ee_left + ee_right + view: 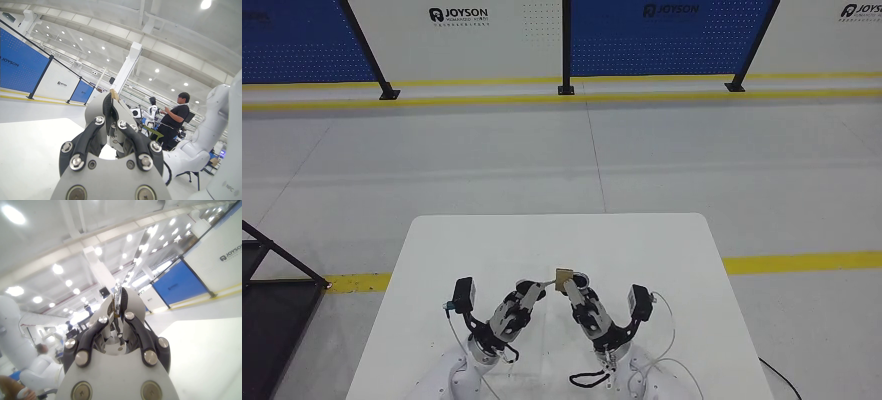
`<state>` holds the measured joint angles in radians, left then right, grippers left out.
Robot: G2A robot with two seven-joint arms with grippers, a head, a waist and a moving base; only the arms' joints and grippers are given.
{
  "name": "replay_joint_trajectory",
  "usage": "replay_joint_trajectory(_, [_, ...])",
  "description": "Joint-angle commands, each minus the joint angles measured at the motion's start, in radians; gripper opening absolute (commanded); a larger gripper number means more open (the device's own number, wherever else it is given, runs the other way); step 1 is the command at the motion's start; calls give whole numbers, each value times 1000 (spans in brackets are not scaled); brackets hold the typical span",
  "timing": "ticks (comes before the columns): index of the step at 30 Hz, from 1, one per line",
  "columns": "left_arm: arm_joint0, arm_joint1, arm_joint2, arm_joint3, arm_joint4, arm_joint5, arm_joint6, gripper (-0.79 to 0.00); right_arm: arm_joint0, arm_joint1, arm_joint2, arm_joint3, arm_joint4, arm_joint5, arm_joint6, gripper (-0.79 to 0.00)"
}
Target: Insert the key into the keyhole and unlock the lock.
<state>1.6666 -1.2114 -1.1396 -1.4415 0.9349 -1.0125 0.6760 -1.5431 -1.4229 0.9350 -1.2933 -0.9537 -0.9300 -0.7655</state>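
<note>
Factory-hall floor behind, pale grey with yellow lines (542,100), blue and white barrier panels (662,35) along the far side. Up front, white tabletop (442,260), both arms over its near half.

Top view:
- Left pincer (539,290) and right pincer (573,291) tip to tip over the tabletop's middle, close together.
- Small brass padlock (563,275) between the tips, tight against the right one.
- Thin pale sliver bridging the left tip to the padlock. Reads as the key (548,284), too small to confirm.
- Cannot tell whether it sits in the keyhole or just touches the body. Shackle state not readable either.

Left wrist view:
- Left pincer (112,103) closed, black pads (108,106) pressed together with no visible gap.
- Tan brass corner of the padlock (114,94) poking out just past the tips.
- Key itself hidden between the pads.

Right wrist view:
- Right pincer (119,303) clamped on a shiny chrome piece with a brass edge, standing edge-on between the fingers (132,302).
- Matches the padlock (117,299) from the top view. Cannot tell which face is gripped.

Both wrist cameras angled up at the ceiling lights, tabletop low in each view.
</note>
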Motion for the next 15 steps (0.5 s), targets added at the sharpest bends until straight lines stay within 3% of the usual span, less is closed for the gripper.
replay_joint_trajectory(1, [2, 2, -3, -3, -1, 0, -7, -785, -1, 3, 9, -1, -12, -9, 5, -785])
replay_joint_trajectory(15, [0, 37, 21, -35, -76, 0, -67, -785, -3, 17, 39, -6, -45, -66, 28, -785])
